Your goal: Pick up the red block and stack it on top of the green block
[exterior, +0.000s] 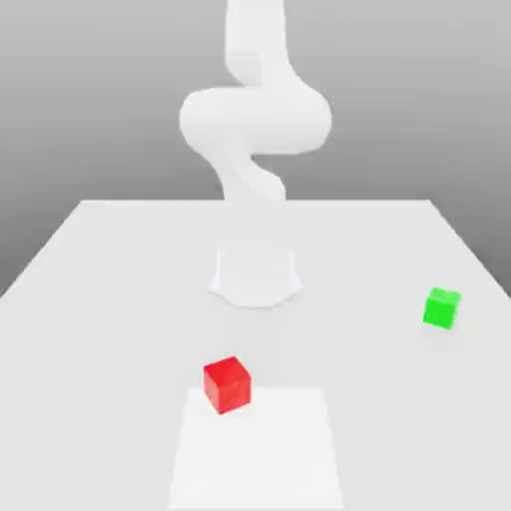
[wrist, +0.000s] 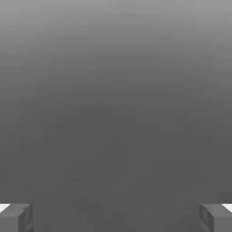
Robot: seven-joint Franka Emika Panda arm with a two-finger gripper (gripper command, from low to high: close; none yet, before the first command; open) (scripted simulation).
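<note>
The gripper is spread wide with nothing grasped, its fingers cut off by the hand view's edge. The red block is seen overlapping the white patch's far edge; its underside is hidden.

Exterior view faces arm, looking down; hand view faces, perhaps, backdrop.

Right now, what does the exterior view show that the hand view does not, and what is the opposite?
Exterior view: the red block, the green block, the white table with a paler patch, and the robot arm.
Hand view: the gripper, open, its two fingers far apart.
Both: a grey shaded background.
</note>
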